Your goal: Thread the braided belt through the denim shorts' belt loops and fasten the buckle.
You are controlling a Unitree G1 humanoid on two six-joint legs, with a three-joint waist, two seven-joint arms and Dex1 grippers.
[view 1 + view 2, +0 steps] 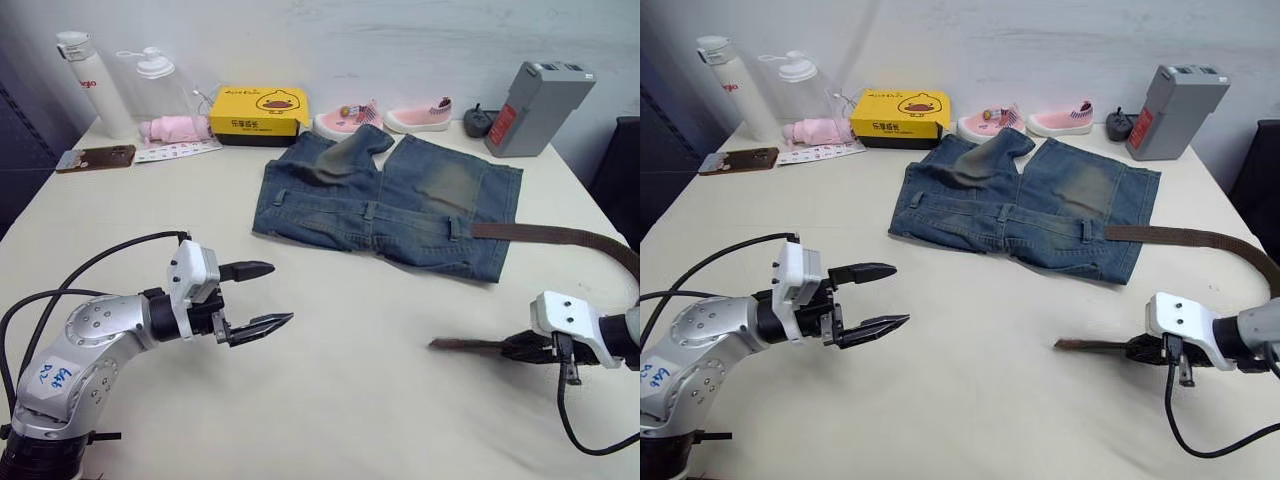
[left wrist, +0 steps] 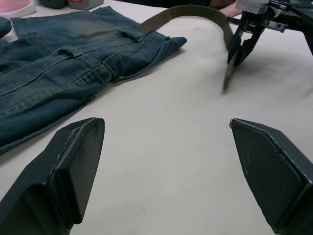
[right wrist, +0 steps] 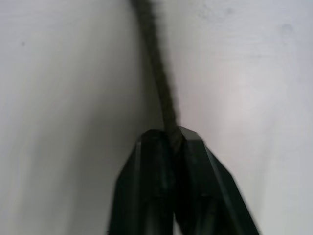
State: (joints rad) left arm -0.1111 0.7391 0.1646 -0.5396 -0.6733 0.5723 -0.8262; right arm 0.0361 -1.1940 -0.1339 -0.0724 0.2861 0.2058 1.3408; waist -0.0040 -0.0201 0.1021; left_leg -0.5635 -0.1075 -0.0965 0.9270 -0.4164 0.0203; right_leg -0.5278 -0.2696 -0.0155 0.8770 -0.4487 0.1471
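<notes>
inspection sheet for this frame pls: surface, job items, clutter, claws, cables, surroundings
Surface: pale table, bare in front.
Job's things: denim shorts flat mid-table; braided belt runs from their right waistband end and curves round to the right claw; buckle not seen.
Clutter: two bottles, yellow box, pink shoes, phone, grey box along the far edge.
Claws: left claw open, empty; right claw shut on the belt's end.
Cables: black cables loop at the left arm.
Surroundings: pale wall.
</notes>
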